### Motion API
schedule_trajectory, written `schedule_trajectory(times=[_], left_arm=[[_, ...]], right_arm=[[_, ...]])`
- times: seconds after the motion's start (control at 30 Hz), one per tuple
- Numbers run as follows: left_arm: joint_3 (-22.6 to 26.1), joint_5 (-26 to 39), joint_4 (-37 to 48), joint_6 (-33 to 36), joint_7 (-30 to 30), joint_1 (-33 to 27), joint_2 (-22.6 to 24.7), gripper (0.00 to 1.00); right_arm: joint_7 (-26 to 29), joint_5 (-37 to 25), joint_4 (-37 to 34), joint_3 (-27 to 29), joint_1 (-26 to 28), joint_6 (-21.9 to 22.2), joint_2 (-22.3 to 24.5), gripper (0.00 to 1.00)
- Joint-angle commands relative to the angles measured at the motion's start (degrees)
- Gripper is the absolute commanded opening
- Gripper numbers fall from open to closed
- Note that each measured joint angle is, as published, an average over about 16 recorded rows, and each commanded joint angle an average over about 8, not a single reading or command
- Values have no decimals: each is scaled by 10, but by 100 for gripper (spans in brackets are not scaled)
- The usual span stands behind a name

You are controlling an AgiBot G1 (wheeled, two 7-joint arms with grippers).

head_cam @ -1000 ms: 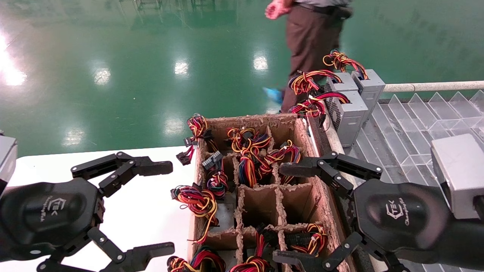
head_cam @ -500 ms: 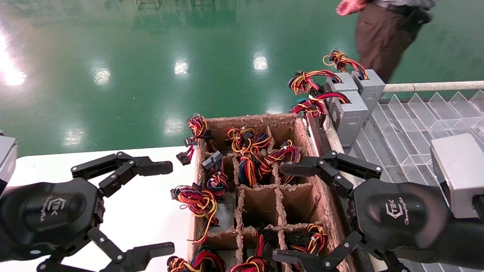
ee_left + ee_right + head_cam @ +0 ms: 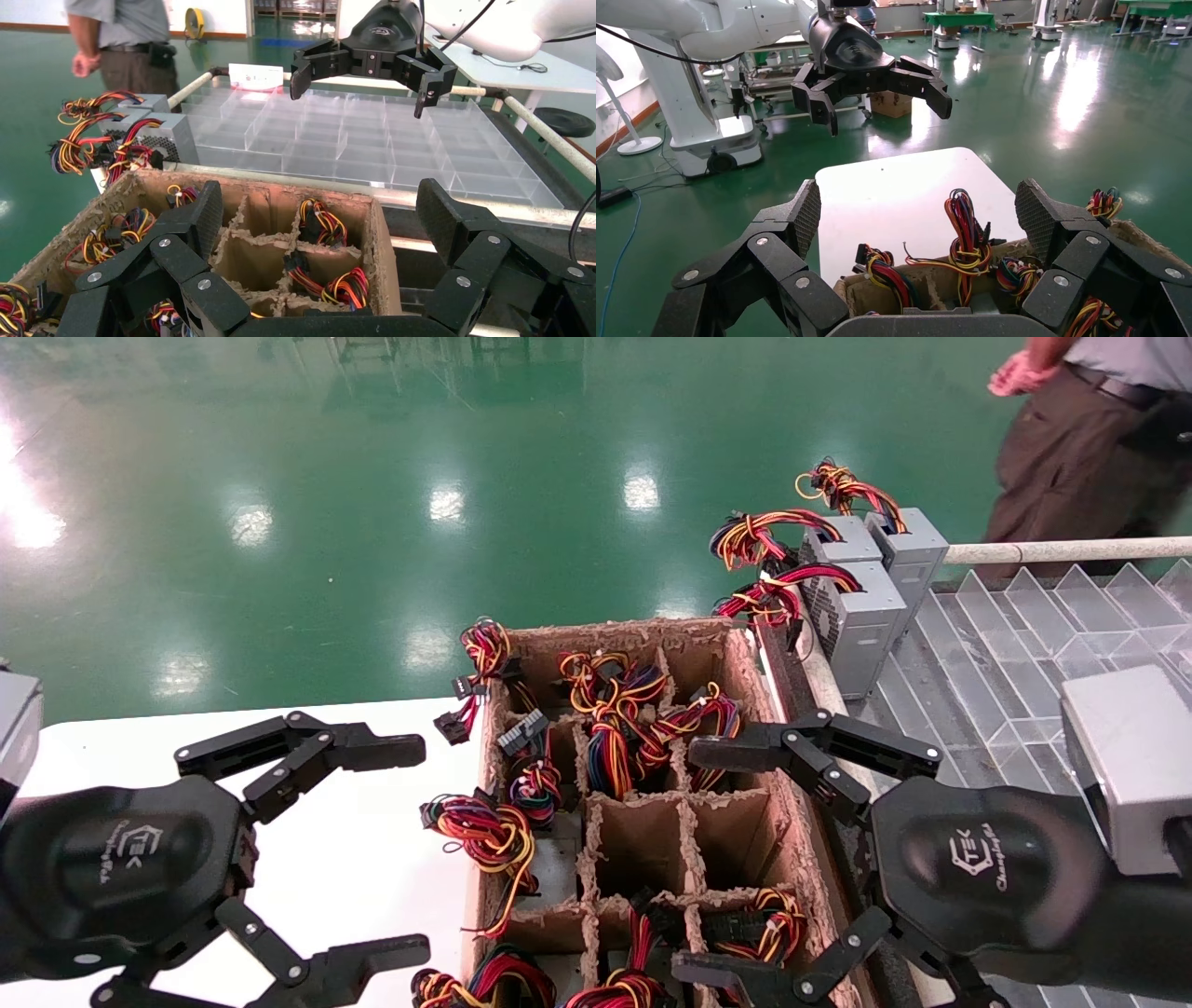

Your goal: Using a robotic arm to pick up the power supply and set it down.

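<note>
Clearly nothing is in hand yet: the right gripper (image 3: 712, 864) hovers with its fingers spread wide over the near right part of the cardboard crate (image 3: 745, 658), and the left gripper (image 3: 410, 845) hangs likewise spread above the white table (image 3: 372, 822) to the crate's left. The power supply (image 3: 852, 617), a grey box with a perforated side and a red, yellow and black wire bundle, stands beyond the crate's far right corner, at the edge of the clear divider tray (image 3: 1024, 645), touching two similar grey boxes (image 3: 899, 547) behind it. Judging by this, the approach step is still ahead; the right arm would need to reach far and to the right, then close on the box's flat sides rather than its wires. Other wire bundles (image 3: 610, 719) spill from the crate's cells, and a person (image 3: 1090, 458) stands at far right, near the boxes; both could hinder that reach.
</note>
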Motion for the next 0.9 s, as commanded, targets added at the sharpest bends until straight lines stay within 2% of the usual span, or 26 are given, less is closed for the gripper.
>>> schedule_trajectory(times=[0.03, 0.9], left_arm=[[0, 0, 0, 0, 0, 0, 0, 100], [0, 0, 0, 0, 0, 0, 0, 100]], right_arm=[[0, 0, 0, 0, 0, 0, 0, 100], [0, 0, 0, 0, 0, 0, 0, 100]])
